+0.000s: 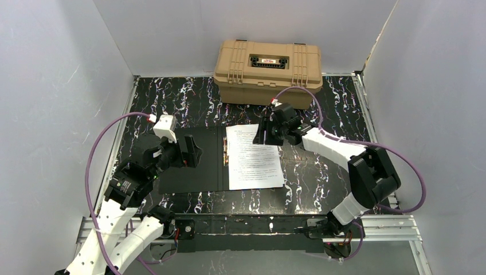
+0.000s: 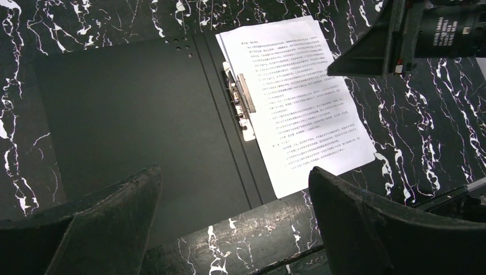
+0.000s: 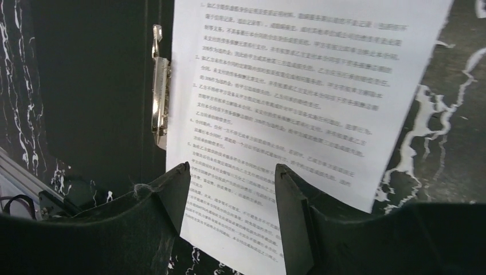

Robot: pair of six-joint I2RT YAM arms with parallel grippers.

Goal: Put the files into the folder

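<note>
Black folder (image 1: 189, 182): lying open on the table (image 1: 321, 172), inside up.
Files (image 1: 255, 157): flat, just right of the clip (image 2: 243, 103).
Left gripper (image 2: 232, 175): spread wide above the folder.
Right gripper (image 3: 232, 167): fingers apart over the files, gripping nothing.

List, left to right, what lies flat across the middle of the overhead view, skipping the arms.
Open black flap of the folder → metal clip at its spine → files → marbled table.
</note>
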